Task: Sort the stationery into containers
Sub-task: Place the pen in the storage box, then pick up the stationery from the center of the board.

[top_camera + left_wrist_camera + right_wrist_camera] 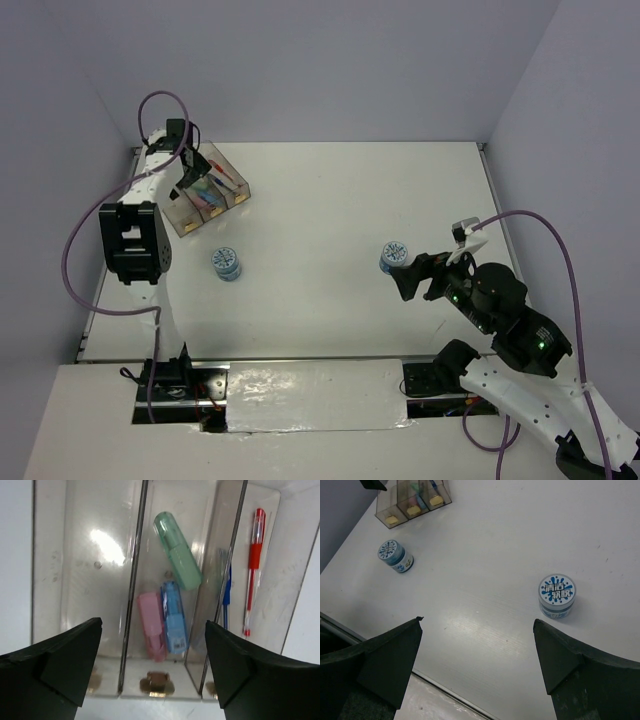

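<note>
1. The left tool (152, 630) has its fingers apart and clamps nothing. It hangs directly above the bins (212, 190).
2. The bins are three clear compartments joined in a row. They stand near the far left corner of the surface (350, 200). Each compartment carries a yellowish label (156, 682) at one end.
3. The middle compartment holds three bars. The green bar (177, 550) lies tilted. The pink bar (151, 625) and the blue bar (174, 617) lie side by side, touching.
4. In the left wrist view, the right-hand compartment holds the red pen (253, 570) and the blue pen (226, 592), both lying lengthwise.
5. The right tool (477, 625) has its fingers apart with nothing between them. It hovers over the right half of the surface.
6. The second jar of cleaning gel stands upright just ahead of the right tool, clear of its fingers.
7. The first jar of cleaning gel stands upright near the bins, well apart from the second jar.
8. The surface is white with faint scuff marks. A glossy white strip (310, 385) runs along its near edge.
9. Pale grey-violet walls (350, 60) close the surface in on the left, far and right sides.
10. A purple cable (560, 260) loops from each arm.
</note>
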Robot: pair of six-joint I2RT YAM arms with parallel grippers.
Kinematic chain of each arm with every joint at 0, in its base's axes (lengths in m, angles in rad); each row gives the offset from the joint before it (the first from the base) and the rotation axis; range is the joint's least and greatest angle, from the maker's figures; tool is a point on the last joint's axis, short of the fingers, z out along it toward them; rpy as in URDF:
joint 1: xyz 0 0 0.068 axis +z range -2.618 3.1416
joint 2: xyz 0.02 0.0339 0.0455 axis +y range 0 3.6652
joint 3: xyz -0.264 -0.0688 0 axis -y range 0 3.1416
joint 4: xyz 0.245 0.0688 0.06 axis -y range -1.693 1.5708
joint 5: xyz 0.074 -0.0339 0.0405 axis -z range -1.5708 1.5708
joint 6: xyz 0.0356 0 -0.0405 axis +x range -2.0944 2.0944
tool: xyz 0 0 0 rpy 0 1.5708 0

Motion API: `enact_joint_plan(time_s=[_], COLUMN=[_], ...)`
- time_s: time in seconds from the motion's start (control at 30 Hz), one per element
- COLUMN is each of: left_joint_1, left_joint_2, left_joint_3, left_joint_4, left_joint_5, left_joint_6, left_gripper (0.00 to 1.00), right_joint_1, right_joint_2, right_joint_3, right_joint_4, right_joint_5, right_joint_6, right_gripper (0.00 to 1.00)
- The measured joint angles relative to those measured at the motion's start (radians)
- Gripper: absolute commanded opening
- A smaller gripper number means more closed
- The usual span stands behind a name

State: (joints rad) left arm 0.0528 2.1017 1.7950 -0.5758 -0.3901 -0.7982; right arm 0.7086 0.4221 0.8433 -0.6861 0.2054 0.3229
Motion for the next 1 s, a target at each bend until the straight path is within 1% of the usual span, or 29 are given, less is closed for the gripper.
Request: enact_joint_plan(time_s=[0.1,0.17,0.3,0.37,0.43,0.57,0.67,0.83,1.0], left_joint_1=[-0.025,-0.061,-0.177,-0.246,-0.293,-0.329,-0.359,-0.375,-0.375], left_joint_2=[-0.082,-0.185,-0.449,-0.582,-0.662,-0.692,-0.705,-0.723,-0.689], left_joint_3=[-0.016,-0.076,-0.274,-0.42,-0.543,-0.731,-0.823,-0.849,-0.859], left_joint_4=[-0.065,-0.079,-0.089,-0.059,-0.061,-0.059,-0.061,-0.04,-0.012], left_joint_5=[-0.005,0.001,0.012,0.027,0.045,0.057,0.074,0.089,0.086], left_joint_6=[-0.011,-0.008,0.014,0.016,0.014,0.019,0.044,0.069,0.066], left_gripper=[0.99,0.99,0.99,0.99,0.99,0.99,0.99,0.99,0.99], right_joint_1=[0.0,0.0,0.0,0.0,0.0,0.0,0.0,0.0,0.0], right_joint_2=[0.0,0.0,0.0,0.0,0.0,0.001,0.002,0.023,0.031], right_joint_3=[0.0,-0.003,-0.014,-0.017,-0.018,-0.02,-0.033,-0.054,-0.054], right_joint_4=[0.008,0.014,0.017,0.017,0.019,0.032,0.058,0.07,0.074], right_joint_5=[-0.003,-0.006,-0.013,-0.019,-0.029,-0.055,-0.074,-0.11,-0.128], right_joint_6=[0.0,0.0,0.001,0.001,0.002,0.013,0.02,0.024,0.024], right_gripper=[1.0,1.0,1.0,1.0,1.0,1.0,1.0,1.0,1.0])
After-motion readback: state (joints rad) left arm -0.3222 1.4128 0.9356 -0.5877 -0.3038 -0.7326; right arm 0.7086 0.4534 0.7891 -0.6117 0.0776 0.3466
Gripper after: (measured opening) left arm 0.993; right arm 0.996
